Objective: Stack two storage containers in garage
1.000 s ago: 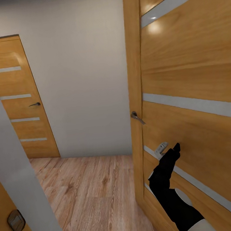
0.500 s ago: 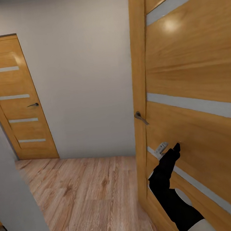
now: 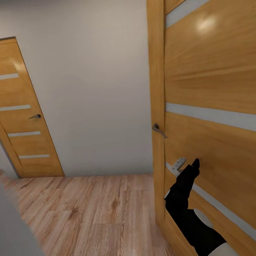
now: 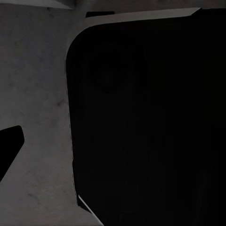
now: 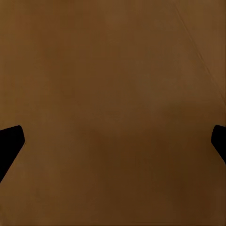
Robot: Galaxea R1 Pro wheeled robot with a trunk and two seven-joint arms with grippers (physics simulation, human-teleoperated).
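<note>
Over the last second the head view has slid sideways: the grey wall edge (image 3: 16,244) at near left has drawn back and the open honey-coloured wooden door with pale glass strips (image 3: 215,94) sits further right, which reads as the robot's camera moving through the doorway, not the things moving. So the robot is travelling, and neither red-orange storage container appears in these pictures, so I cannot say where they are. Nearest, the black right arm reaches up and forward, its right end effector (image 3: 190,168) close against the door's face; the right wrist view shows its fingers (image 5: 10,141) spread wide with nothing between them. The left end effector's state cannot be told. Beyond lie light wood-plank flooring (image 3: 90,219), then a closed matching door (image 3: 19,112) at far left.
</note>
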